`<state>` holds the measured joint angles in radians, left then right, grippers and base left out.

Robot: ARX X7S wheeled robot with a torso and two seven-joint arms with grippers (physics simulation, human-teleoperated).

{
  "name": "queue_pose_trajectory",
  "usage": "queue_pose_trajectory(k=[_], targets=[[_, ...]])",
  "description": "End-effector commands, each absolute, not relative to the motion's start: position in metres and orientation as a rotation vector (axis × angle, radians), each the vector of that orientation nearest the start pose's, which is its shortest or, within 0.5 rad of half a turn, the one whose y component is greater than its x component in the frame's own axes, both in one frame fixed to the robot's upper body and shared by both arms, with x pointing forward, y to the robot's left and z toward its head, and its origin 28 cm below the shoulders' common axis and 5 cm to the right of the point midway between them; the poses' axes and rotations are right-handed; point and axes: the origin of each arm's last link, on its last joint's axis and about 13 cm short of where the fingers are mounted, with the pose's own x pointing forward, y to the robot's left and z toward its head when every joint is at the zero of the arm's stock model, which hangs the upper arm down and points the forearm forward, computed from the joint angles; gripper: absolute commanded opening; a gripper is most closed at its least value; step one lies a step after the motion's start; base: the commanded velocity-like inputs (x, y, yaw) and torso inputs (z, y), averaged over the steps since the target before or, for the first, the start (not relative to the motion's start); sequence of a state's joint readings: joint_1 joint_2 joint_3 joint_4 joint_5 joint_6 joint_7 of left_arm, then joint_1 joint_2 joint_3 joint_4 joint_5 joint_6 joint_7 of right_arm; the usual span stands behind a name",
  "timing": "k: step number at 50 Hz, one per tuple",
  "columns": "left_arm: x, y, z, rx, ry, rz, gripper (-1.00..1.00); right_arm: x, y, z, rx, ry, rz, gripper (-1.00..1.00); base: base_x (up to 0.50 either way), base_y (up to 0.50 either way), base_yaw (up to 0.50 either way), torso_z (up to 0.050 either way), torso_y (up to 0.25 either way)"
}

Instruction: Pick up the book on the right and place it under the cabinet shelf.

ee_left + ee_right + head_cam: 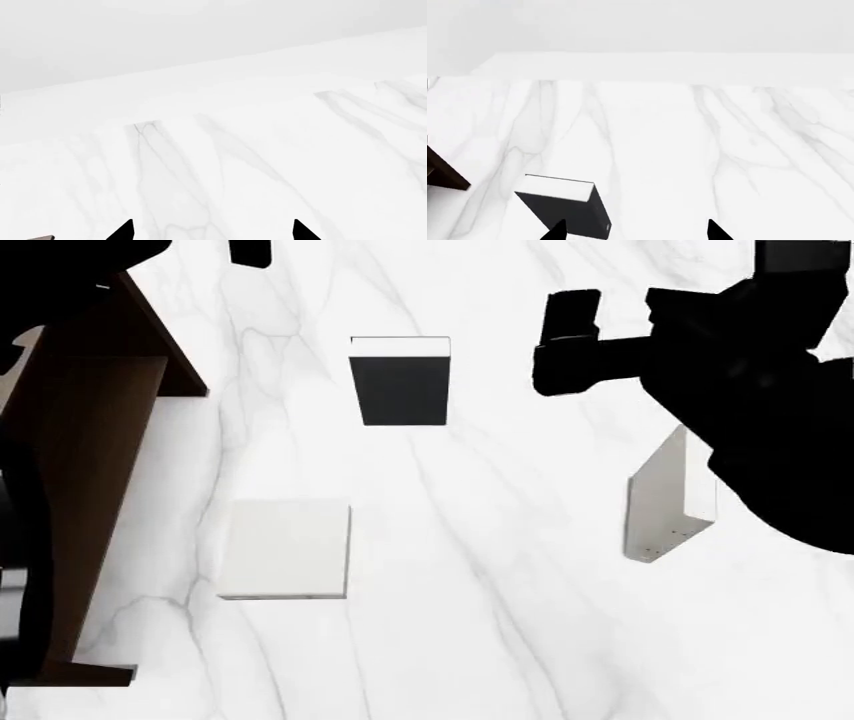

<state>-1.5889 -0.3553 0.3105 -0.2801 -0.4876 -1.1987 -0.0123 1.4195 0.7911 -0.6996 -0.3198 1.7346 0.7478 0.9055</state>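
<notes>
Right gripper (pixel 567 340): we find it raised over the marble table (pixel 507 620), its fingers spread wide with bare marble between the tips in its wrist view; it holds and touches nothing.
Left gripper (pixel 212 231): we see only two dark fingertips set well apart over bare marble; it grips nothing. In the head view only a dark piece of that arm shows at the top edge.
Black book (pixel 399 380): just beside the right gripper, toward the cabinet side; it stands upright with its white page edge up. Not our target.
The book (pixel 665 502): white, near the right arm, standing on edge, tiny dark dots on its narrow side. Our target.
Flat slab (pixel 284 548): plain pale grey, lying flat on the marble, well apart from the right gripper and close beside the cabinet. Not our target.
Handling: we judge the book stiff, light and smooth-covered, so likely slippery. Standing on edge, it can be pinched; we would close across its thickness.
Cabinet (pixel 80 470): dark brown, at the far side from the right gripper; its shelf is not clearly shown.
</notes>
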Motion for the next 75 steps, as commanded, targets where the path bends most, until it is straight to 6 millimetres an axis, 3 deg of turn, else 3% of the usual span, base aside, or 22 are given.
queue_pose_trajectory(k=[1,12,25,52,55,58,75], targets=[[0.344,0.261,0.392,0.152,-0.010,-0.100,1.00,0.246,-0.153,0.367,-0.027,-0.050,0.054,1.00,0.00,0.00,0.00,0.000,0.000],[0.344,0.262,0.392,0.161,0.001,-0.111,1.00,0.243,-0.180,0.386,-0.050,-0.068,-0.057,1.00,0.00,0.00,0.00,0.000,0.000],[0.344,0.262,0.392,0.177,0.017,-0.124,1.00,0.241,-0.197,0.405,-0.060,-0.090,-0.151,1.00,0.00,0.00,0.00,0.000,0.000],[0.345,0.262,0.393,0.201,0.050,-0.181,1.00,0.233,-0.214,0.399,-0.040,-0.073,-0.223,1.00,0.00,0.00,0.00,0.000,0.000],[0.326,0.257,0.354,0.238,0.065,-0.205,1.00,0.233,-0.214,0.399,-0.039,-0.072,-0.221,1.00,0.00,0.00,0.00,0.000,0.000],[0.312,0.253,0.335,0.260,0.076,-0.246,1.00,0.233,-0.214,0.398,-0.038,-0.071,-0.220,1.00,0.00,0.00,0.00,0.000,0.000],[0.268,0.237,0.299,0.296,0.185,-0.383,1.00,0.231,-0.215,0.397,-0.030,-0.067,-0.212,1.00,0.00,0.00,0.00,0.000,0.000]])
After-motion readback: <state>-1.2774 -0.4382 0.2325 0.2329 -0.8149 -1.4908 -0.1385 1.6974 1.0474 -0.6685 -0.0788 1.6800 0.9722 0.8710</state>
